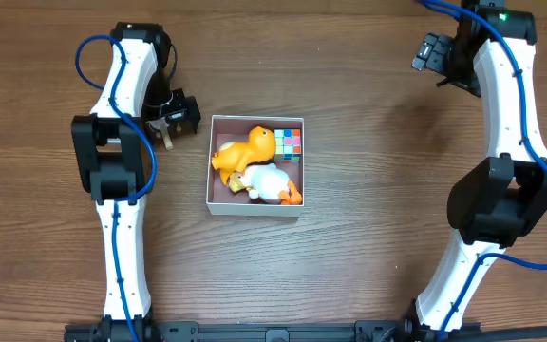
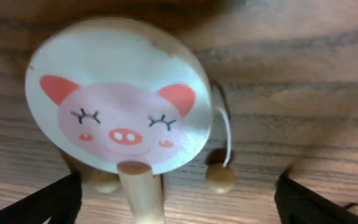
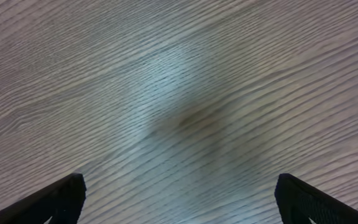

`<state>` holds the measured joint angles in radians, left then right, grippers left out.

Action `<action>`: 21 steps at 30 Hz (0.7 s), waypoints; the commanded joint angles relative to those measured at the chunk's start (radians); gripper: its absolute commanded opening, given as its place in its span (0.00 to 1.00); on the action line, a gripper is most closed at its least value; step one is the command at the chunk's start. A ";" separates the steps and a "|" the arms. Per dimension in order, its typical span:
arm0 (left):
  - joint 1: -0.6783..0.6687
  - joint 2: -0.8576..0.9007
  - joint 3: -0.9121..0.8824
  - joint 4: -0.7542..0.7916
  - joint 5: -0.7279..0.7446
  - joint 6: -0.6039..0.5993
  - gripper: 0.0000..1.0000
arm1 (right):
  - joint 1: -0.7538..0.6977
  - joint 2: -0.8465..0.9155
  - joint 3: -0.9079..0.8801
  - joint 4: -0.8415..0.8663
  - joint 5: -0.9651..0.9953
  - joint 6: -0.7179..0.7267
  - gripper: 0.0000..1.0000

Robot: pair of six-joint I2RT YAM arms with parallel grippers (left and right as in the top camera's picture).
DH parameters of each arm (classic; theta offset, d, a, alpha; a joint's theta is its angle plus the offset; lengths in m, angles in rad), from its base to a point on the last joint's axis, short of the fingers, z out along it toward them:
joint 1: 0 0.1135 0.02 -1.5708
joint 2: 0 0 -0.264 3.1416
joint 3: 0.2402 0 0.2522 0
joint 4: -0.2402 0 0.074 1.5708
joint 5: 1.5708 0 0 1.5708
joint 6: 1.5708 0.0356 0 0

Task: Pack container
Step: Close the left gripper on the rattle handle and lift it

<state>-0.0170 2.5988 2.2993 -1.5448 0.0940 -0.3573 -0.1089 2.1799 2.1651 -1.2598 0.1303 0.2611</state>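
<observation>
Left wrist view: the left hand [image 2: 178, 196] is spread wide either side of a round, smooth wooden pig-faced drum toy [image 2: 118, 93], gripping nothing. The right hand [image 3: 179, 200] gapes over the grained wooden tabletop [image 3: 185, 93]. The square white-walled container [image 1: 253, 209] sits near that toy.

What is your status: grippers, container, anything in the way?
Left gripper open over pig drum on table. Right gripper open over bare table. Container holds orange duck, white duck, cube. No obstruction seen.
</observation>
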 commanded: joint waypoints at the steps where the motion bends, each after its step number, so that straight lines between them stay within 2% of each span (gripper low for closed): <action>1: 0.004 0.029 -0.068 0.008 0.003 0.024 0.84 | 0.002 -0.010 0.002 0.003 -0.001 0.002 1.00; 10: 0.013 0.029 -0.068 0.065 -0.036 0.021 0.72 | 0.002 -0.010 0.002 0.003 0.000 0.002 1.00; 17: 0.046 0.029 -0.068 0.095 -0.049 0.021 0.41 | 0.002 -0.010 0.002 0.003 0.000 0.001 1.00; 21: 0.046 0.029 -0.068 0.095 -0.049 0.021 0.31 | 0.002 -0.010 0.002 0.003 0.000 0.002 1.00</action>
<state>0.0158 2.5763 2.2631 -1.4948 0.0742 -0.3397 -0.1089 2.1799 2.1651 -1.2602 0.1299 0.2611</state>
